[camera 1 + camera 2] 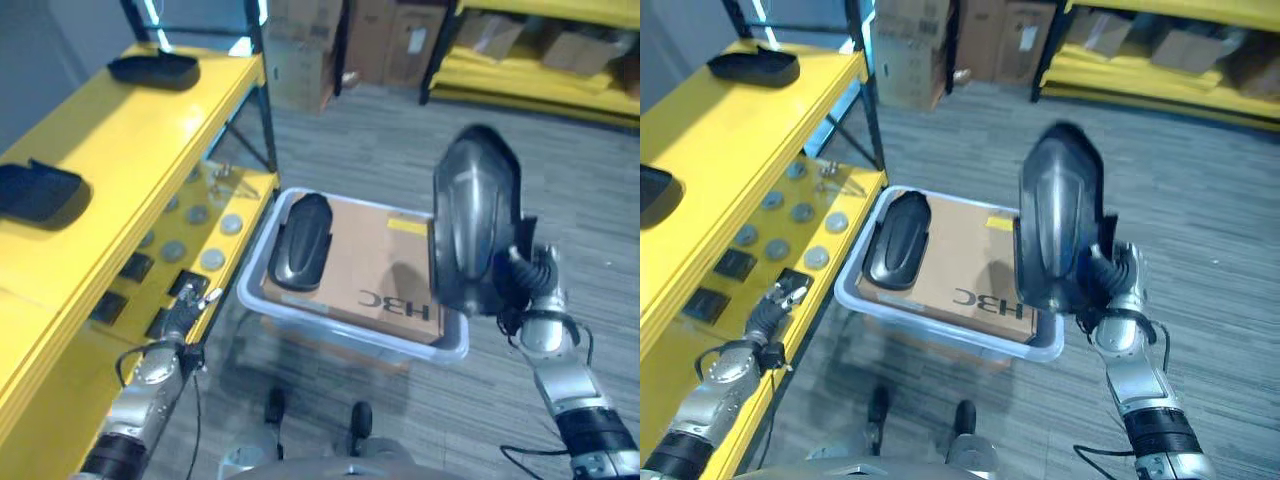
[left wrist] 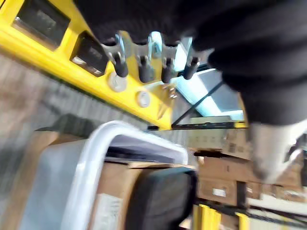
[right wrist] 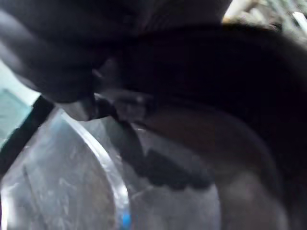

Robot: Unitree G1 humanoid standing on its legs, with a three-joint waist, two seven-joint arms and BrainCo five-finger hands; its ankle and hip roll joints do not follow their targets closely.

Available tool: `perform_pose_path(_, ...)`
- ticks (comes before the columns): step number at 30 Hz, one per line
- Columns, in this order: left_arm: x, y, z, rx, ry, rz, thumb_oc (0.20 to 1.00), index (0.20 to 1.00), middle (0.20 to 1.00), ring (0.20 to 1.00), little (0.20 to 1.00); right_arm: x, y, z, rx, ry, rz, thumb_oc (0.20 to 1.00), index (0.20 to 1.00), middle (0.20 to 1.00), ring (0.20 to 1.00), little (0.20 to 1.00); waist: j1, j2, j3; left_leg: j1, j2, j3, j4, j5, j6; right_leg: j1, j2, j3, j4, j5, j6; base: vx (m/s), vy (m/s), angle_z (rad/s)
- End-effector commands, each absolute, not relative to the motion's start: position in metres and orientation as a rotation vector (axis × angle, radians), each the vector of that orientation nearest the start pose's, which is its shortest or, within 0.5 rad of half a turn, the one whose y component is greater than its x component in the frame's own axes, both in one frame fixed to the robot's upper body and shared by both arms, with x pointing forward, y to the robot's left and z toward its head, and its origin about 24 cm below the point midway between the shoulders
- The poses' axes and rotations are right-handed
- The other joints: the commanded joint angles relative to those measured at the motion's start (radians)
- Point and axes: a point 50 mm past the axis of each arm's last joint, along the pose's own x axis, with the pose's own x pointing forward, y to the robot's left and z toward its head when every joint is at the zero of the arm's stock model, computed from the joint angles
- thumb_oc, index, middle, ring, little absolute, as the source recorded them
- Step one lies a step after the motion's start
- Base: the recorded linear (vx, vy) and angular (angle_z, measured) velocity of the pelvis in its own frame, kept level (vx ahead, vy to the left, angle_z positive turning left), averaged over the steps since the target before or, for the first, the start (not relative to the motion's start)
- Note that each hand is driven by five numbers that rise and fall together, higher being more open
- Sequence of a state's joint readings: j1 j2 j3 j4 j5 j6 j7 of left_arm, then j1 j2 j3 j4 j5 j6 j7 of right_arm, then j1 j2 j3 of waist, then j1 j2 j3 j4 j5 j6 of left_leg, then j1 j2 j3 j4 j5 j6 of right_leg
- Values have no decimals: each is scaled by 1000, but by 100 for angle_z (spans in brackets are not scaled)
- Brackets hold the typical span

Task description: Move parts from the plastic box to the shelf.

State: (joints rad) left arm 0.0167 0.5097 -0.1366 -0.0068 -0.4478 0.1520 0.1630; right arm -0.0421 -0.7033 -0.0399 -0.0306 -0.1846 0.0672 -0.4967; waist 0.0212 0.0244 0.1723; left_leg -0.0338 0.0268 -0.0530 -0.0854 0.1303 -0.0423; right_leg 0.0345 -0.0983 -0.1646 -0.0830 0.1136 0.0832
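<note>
My right hand (image 1: 522, 283) is shut on a large dark curved part (image 1: 474, 222), lifted upright above the right end of the plastic box (image 1: 345, 337). That part (image 1: 1057, 216) stands clear of the box rim. A second dark part (image 1: 300, 240) lies on the cardboard sheet (image 1: 375, 270) inside the box, at its left end. Two more dark parts (image 1: 155, 69) (image 1: 36, 191) rest on the yellow shelf's top board (image 1: 120, 150). My left hand (image 1: 188, 305) hangs low by the shelf's lower board, fingers (image 2: 144, 72) straight and holding nothing.
The shelf's lower board (image 1: 215, 215) carries several round discs and small dark blocks. A black shelf post (image 1: 262, 85) stands near the box's far left corner. Cardboard boxes (image 1: 300, 50) and another yellow rack (image 1: 540, 70) line the back. Grey floor lies right of the box.
</note>
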Motion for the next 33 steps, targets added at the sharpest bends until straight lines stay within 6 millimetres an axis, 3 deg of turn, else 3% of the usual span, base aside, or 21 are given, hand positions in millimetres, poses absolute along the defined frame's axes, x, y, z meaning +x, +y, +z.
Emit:
perform_pose_path(1, 268, 232, 63, 123, 100, 49, 1000, 1000, 1000, 1000, 1000, 265, -295, 182, -1053, -514, -616, 200, 200, 200, 200, 200, 14, -27, -76, 47, 16, 48, -2, -57, -6, 11, -32, 11, -4, -20, 36, 0, 0, 0)
perform_pose_path(3, 276, 222, 94, 111, -33, -22, 1000, 1000, 1000, 1000, 1000, 261, -281, 211, -1101, -679, -611, 200, 200, 200, 200, 200, 12, -35, -91, 56, 14, 45, -2, -64, -1, 23, -27, 14, -4, -27, 34, 0, 0, 0)
perform_pose_path(5, 278, 216, 102, 90, -71, -61, 1000, 1000, 1000, 1000, 1000, 260, -278, 217, -1115, -723, -611, 200, 200, 200, 200, 200, 10, -37, -93, 59, 13, 45, -2, -67, 0, 26, -25, 15, -4, -28, 34, -22, 11, -6)
perform_pose_path(6, 282, 199, 120, 58, -137, -157, 1000, 1000, 1000, 1000, 1000, 258, -267, 235, -1137, -817, -598, 200, 200, 200, 200, 200, 8, -44, -105, 64, 11, 44, -2, -72, 4, 31, -22, 19, -4, -31, 32, -30, 12, -7)
perform_pose_path(12, 290, 157, 138, 8, -184, -331, 1000, 1000, 1000, 1000, 1000, 266, -239, 265, -1120, -967, -548, 200, 200, 200, 200, 200, 2, -52, -117, 74, 10, 53, -2, -80, 5, 30, -21, 21, -4, -26, 34, -47, 13, -7)
perform_pose_path(16, 294, 135, 144, -17, -196, -409, 1000, 1000, 1000, 1000, 1000, 276, -224, 269, -1030, -981, -518, 200, 200, 200, 200, 200, 0, -54, -129, 78, 9, 53, -2, -86, 6, 30, -22, 27, -4, -29, 36, -11, 28, -10)
perform_pose_path(21, 295, 112, 156, -29, -228, -479, 1000, 1000, 1000, 1000, 1000, 281, -203, 257, -885, -1004, -474, 200, 200, 200, 200, 200, -9, -47, -133, 84, 5, 49, -2, -94, 14, 30, -21, 45, -4, -32, 34, -1, 42, -2)
perform_pose_path(33, 298, 88, 164, -64, -234, -533, 1000, 1000, 1000, 1000, 1000, 286, -148, 244, -669, -1039, -260, 200, 200, 200, 200, 200, 0, -42, -137, 88, -2, 46, -2, -101, 20, 31, -27, 41, -4, -33, 36, 0, 0, 0)
